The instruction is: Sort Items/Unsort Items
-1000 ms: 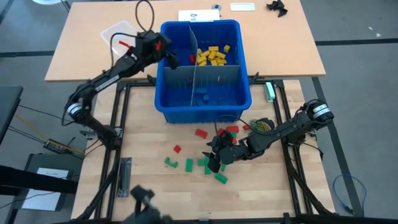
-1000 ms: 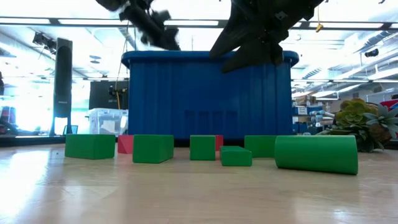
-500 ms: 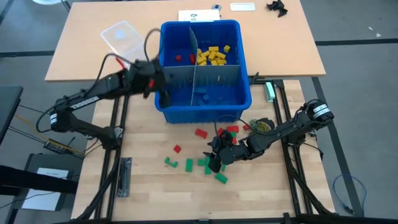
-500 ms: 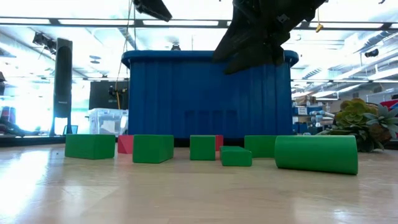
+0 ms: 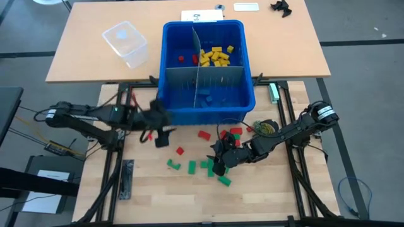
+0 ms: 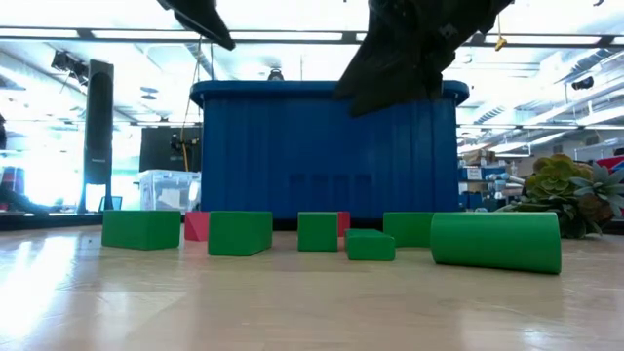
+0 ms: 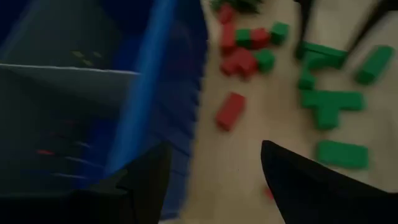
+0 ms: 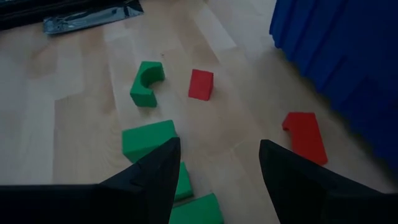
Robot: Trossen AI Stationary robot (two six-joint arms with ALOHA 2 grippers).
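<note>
Left pincer point(image 5: 159, 131) now off bin point(image 5: 173, 115), over table

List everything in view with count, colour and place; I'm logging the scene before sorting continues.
bin: one, blue, middle of the table, split by grey dividers.
yellow blocks: a pile, in the bin's far right compartment.
red blocks in bin: a few, far left compartment.
loose red blocks: several, on the wood in front of the bin.
green blocks: several, nearer than the red ones.
clear tub: one, on the tan board left of the bin.
left pincer: open, empty, high at the bin's front left corner.
right pincer: open, empty, over the green blocks.
</note>
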